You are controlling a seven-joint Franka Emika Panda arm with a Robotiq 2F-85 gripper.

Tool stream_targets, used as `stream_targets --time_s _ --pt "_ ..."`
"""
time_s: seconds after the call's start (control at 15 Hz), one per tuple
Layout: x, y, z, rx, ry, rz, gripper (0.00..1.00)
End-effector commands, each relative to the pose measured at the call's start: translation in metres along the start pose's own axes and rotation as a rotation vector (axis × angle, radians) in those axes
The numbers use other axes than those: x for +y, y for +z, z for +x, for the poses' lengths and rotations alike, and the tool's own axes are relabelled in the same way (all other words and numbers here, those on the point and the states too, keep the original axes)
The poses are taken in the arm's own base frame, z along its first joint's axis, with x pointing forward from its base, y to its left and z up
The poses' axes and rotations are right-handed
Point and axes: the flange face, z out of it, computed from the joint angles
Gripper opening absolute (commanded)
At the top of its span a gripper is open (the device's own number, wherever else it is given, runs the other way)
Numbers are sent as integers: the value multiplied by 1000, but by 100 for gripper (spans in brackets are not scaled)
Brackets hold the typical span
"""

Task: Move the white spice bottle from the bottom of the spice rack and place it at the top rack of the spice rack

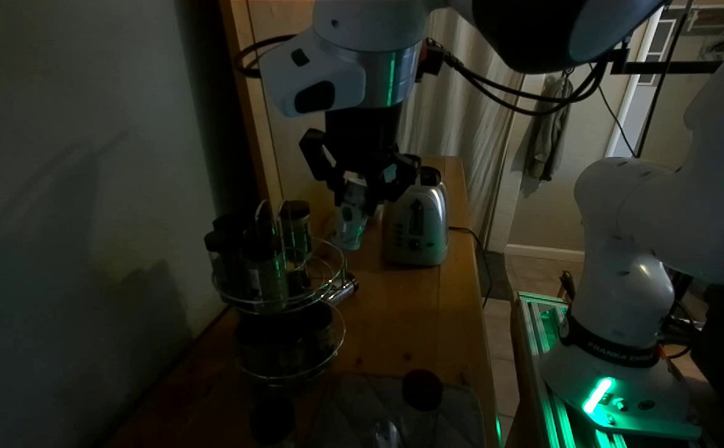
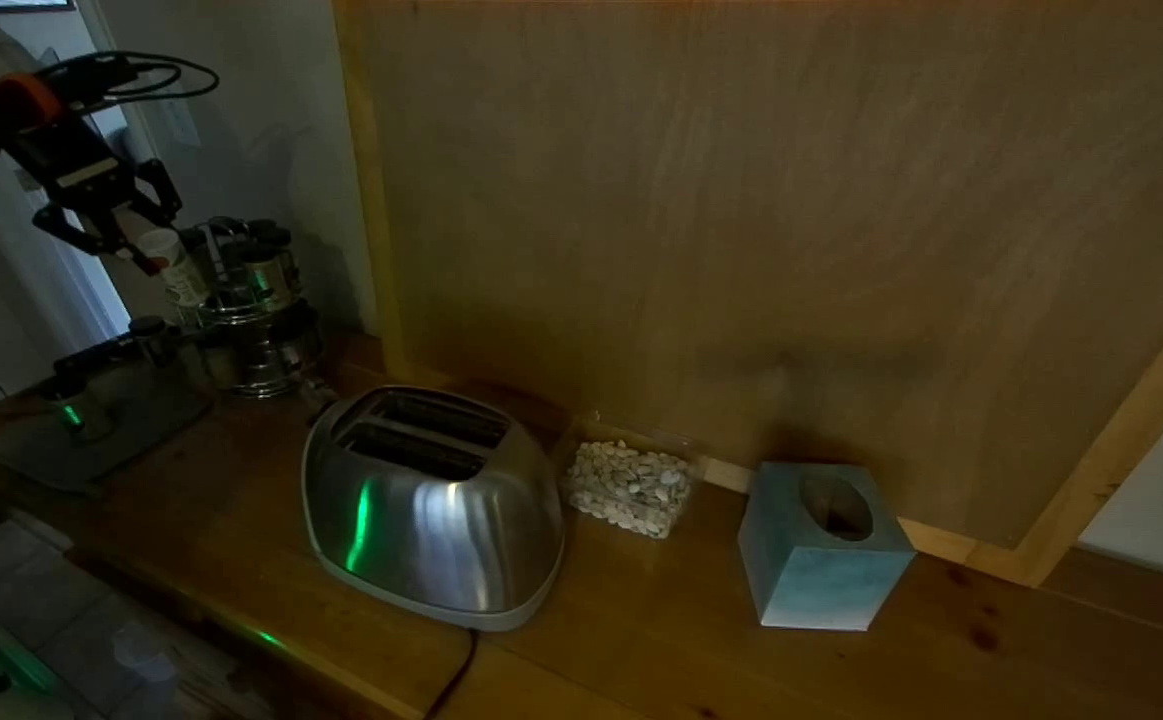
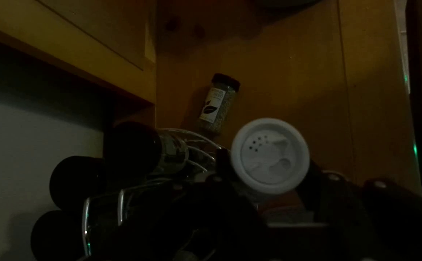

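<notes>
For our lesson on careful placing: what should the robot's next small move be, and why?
Probably ease the white spice bottle inward over the top tier of the spice rack: the fingers hold it tilted near that tier's rim, where a gap shows, while dark-capped jars stand nearer the wall.

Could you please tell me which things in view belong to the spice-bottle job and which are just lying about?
Part of the job:
white spice bottle, held at a tilt
gripper, shut on it
two-tier spice rack

Just lying about:
toaster
pale pebbles
blue-grey tissue box
grey mat
fennel seed jar, on its side
</notes>
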Motion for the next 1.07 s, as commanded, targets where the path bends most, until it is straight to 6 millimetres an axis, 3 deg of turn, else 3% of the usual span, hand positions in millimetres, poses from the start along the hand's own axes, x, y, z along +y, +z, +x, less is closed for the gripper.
stream_targets --time_s 0.0,0.6,1.0 --pt "7 -1 5 40 55 22 20" --pt "17 0 5 83 182 2 20" --pt "15 11 18 76 171 21 20"
